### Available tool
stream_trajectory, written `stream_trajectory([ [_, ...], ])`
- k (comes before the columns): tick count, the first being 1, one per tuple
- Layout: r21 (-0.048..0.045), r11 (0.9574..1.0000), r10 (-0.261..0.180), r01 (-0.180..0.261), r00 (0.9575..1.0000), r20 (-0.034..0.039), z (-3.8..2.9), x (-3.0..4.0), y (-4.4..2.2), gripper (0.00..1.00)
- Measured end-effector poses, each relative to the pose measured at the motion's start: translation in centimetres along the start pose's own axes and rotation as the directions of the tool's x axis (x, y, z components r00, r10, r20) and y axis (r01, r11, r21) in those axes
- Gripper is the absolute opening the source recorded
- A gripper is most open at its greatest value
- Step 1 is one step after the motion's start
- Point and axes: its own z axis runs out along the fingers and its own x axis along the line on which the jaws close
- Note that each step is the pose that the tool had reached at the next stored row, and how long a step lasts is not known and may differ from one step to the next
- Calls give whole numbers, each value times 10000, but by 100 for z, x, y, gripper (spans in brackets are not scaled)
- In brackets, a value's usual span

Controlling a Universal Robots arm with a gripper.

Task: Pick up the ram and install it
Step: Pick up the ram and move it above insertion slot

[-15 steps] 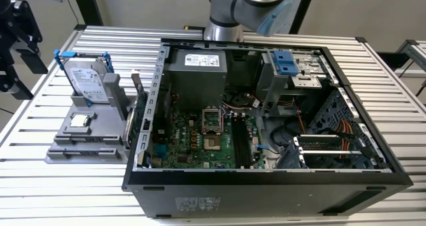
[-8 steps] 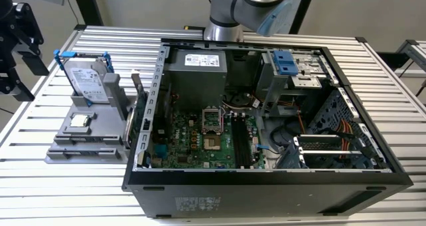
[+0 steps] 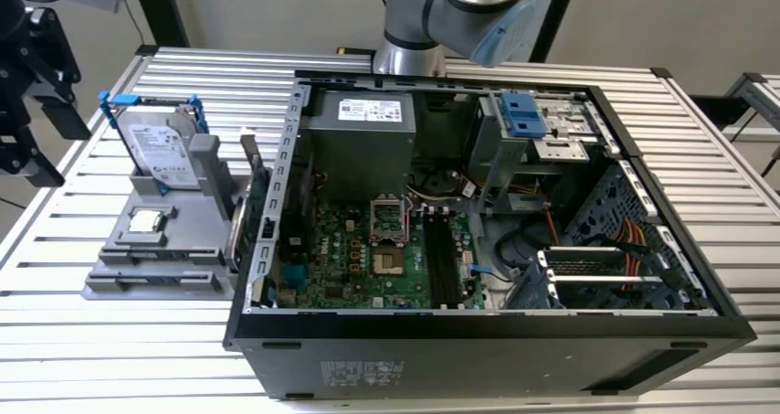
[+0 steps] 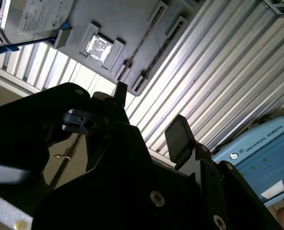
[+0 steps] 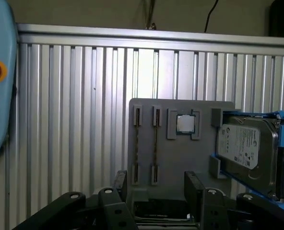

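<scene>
claw (image 5: 157, 186): wide open, empty; fingers (image 5: 195, 187) touch nothing, held up off the table (image 3: 110, 359)
claw position: far at the exterior view's left, beyond the holder (image 3: 152, 281), well apart from the case (image 3: 488, 341)
ram (image 5: 155, 143): stands on edge in the holder's long slots, seen edge-on in both wrist views; looks like two sticks side by side, hard to be sure
alignment: in the first wrist view the ram sits roughly in line with the gap between the fingers, on the holder below them
neighbours: CPU (image 5: 185, 123) just beside the ram on the holder; drive (image 5: 247, 148) with blue handles stands upright past the CPU
case: open side up, lying on the table; board's black slots (image 3: 441, 260) run beside the socket (image 3: 387, 249)
</scene>
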Motion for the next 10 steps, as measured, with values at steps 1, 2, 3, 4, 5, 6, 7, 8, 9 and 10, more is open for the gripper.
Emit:
stream_trajectory([
  [1, 1, 10000, 0, 0, 10000, 0, 5, 0, 0, 100],
  [2, 1, 10000, 0, 0, 10000, 0, 10, 1, 0, 100],
  [3, 1, 10000, 0, 0, 10000, 0, 14, 1, 0, 100],
  [4, 1, 10000, 0, 0, 10000, 0, 20, 1, -1, 100],
  [5, 0, 10000, 0, 0, 10000, 0, 25, 2, -1, 100],
  [6, 0, 10000, 0, 0, 10000, 0, 31, 2, -1, 100],
  [7, 0, 10000, 0, 0, 10000, -4, 38, 2, -1, 100],
  [8, -1, 10000, -1, 1, 10000, -8, 44, 3, -2, 100],
  [9, -1, 10000, 0, 0, 10000, -13, 51, 3, -2, 100],
  [10, 0, 10000, 0, 0, 10000, -17, 59, 3, -2, 100],
])
